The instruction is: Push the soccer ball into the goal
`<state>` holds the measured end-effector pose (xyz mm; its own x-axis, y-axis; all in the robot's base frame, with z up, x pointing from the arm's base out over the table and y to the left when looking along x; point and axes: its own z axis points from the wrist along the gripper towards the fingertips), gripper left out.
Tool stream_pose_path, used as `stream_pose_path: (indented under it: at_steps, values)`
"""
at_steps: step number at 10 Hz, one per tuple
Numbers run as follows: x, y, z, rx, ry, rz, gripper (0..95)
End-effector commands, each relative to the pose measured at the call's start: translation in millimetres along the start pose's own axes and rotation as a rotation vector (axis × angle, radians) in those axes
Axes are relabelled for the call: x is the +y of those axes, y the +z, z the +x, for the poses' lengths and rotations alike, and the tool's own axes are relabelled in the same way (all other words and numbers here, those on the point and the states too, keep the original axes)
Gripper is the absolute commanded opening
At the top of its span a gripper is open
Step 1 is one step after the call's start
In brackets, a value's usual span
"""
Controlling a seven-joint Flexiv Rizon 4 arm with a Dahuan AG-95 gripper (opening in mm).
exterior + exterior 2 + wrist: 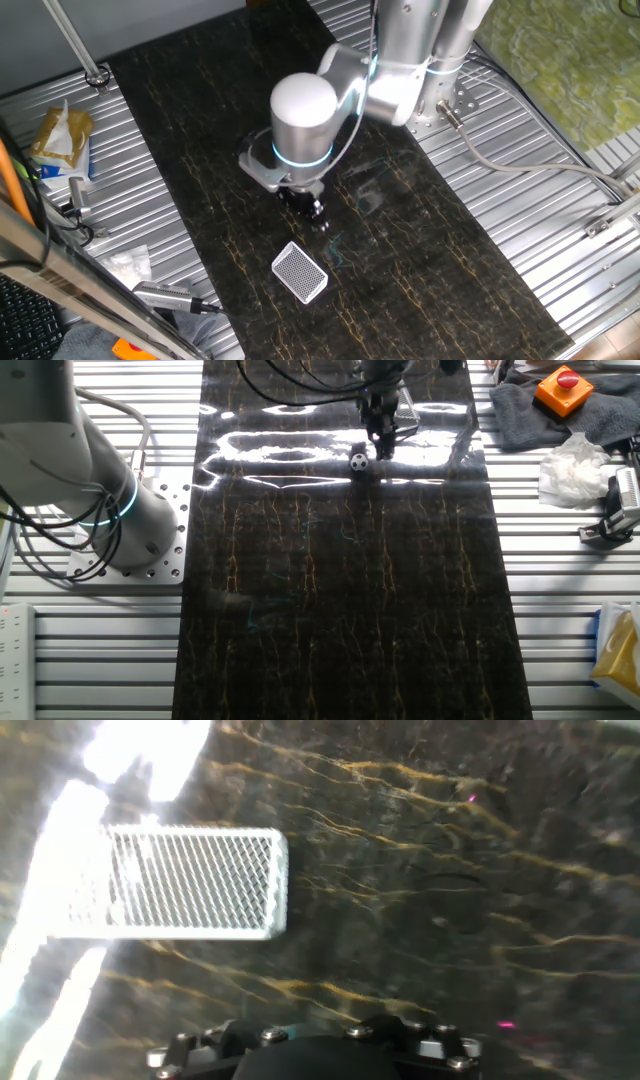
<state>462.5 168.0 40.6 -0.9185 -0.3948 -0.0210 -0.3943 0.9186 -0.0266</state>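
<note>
Hand [380, 445], fingers' state unclear, low on the goal side of ball [358, 460]; next, push it toward goal [300, 272].

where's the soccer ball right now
In the other fixed view the ball sits on the dark mat near its far end, just below the gripper. The goal shows more clearly in the remaining views.

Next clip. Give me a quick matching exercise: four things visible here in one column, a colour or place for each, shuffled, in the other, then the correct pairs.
Things:
1. soccer ball
2. goal
3. end effector
4. button

Descriptions:
A. red, on an orange box beside the dark mat
B. white frame with grey mesh
C. white with black patches, right by the fingers
D. low over the dark mat, short of the goal

Pairs: 1-C, 2-B, 3-D, 4-A
</note>
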Motion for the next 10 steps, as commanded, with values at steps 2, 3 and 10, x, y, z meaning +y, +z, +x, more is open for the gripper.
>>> stream_pose_path:
  at_steps: [2,3,10]
  values:
    - [-24.0,-15.4,19.7,0.008,-0.046,0.041,76.0]
    - [-24.0,-15.4,19.7,-0.009,-0.056,0.045,76.0]
    - [-24.0,-15.4,19.7,0.02,-0.119,0.027,95.0]
